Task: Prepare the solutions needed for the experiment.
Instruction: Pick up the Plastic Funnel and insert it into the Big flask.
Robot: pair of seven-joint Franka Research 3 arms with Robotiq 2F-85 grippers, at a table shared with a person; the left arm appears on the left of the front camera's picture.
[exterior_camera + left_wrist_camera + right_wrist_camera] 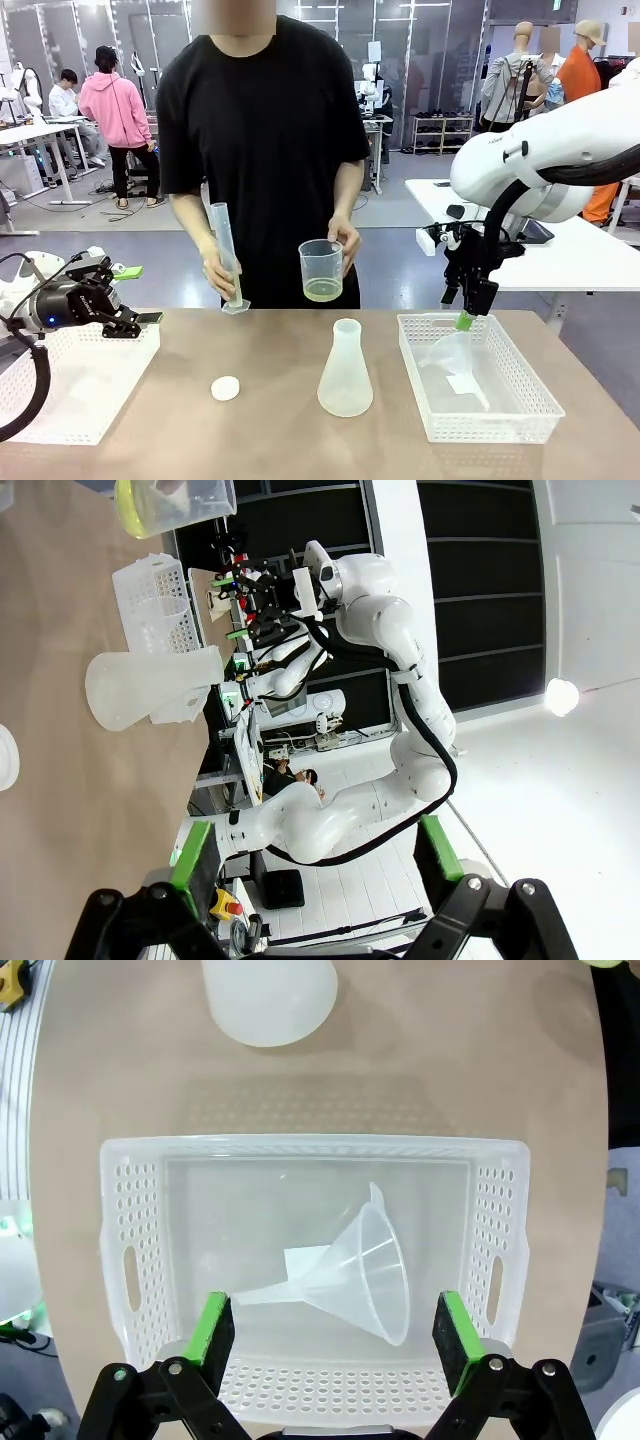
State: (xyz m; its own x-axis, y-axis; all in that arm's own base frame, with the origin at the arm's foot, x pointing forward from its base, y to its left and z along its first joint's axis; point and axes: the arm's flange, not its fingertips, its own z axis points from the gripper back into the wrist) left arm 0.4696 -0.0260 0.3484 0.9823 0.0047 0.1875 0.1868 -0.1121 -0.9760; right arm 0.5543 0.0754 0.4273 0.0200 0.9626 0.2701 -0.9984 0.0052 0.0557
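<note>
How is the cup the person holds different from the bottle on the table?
The cup is held up in a hand; the bottle stands on the table. The cup has yellow-green liquid; the bottle looks empty. The cup is wide-mouthed; the bottle narrows upward. Both are see-through.

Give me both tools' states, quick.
Left tool: open, empty.
Right tool: open, empty, above the clear plastic funnel in the white perforated basket.

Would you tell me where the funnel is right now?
In the right wrist view, the funnel lies on its side in the white basket on the table's right, below the right gripper.
</note>
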